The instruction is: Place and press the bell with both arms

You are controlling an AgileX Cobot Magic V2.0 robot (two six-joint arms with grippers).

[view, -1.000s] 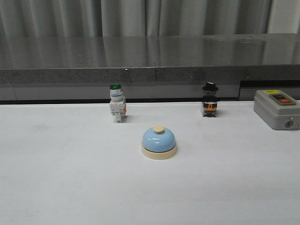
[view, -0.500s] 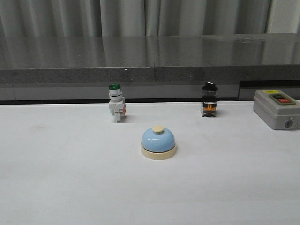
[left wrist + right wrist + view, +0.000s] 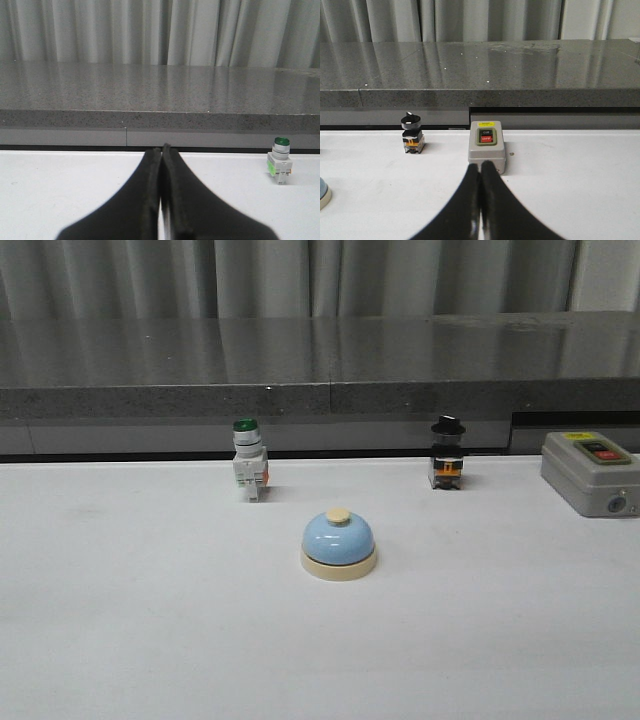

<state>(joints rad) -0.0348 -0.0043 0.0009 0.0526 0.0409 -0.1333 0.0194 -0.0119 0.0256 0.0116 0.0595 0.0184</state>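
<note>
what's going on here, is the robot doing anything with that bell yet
Not yet. The small light-blue dome-shaped bell with a cream base and button sits alone near the middle of the white table, and no arm shows in the front view. The left claw and the right claw are both shut and empty, well above the table. The green-capped white push-button switch, the black-knobbed switch and the grey box with red and green buttons stand further back, untouched.
</note>
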